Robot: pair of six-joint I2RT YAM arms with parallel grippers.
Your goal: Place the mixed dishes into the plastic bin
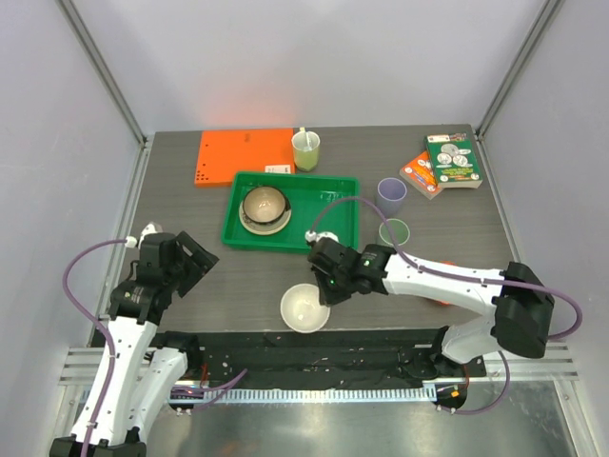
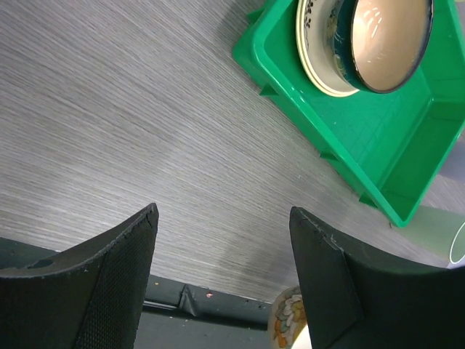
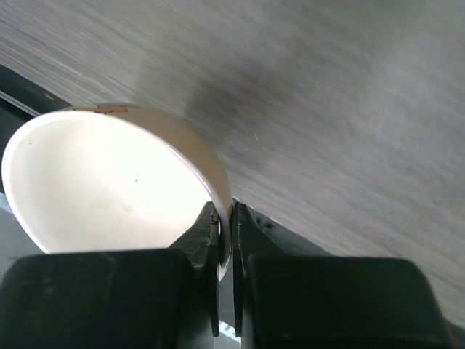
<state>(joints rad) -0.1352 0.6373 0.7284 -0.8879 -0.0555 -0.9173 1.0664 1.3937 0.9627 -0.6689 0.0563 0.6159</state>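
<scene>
Item: white bowl (image 1: 304, 307); held up off the desk (image 1: 190, 205) near its front edge, in front of the plastic bin (image 1: 324, 190) and apart from it; interior plain and bare in the right wrist view.

Right claw (image 1: 322, 288): clamped on the white bowl's rim at its right side; one finger inside the wall, the other outside, the two pressed almost together with only the thin rim between them.

Left claw (image 1: 195, 265): jaws apart, holding nothing; poised over bare desk to the left of the bin, well away from the white bowl.

Plastic bin: bright green, shallow, at mid-desk; contains one cream plate (image 1: 251, 223) with the brown bowl (image 1: 265, 203) resting on it, towards the bin's left half; right half of the bin floor bare.

Lavender cup (image 1: 391, 196): upright on the desk, just right of the bin.

Pale sage-green cup (image 1: 394, 231): upright, just in front of the lavender cup.

Other stock: orange board (image 1: 245, 156) flat at the far left edge; yellow-green cup (image 1: 305, 150) with a spoon in it; two printed boxes (image 1: 447, 162) at the far right corner.
</scene>
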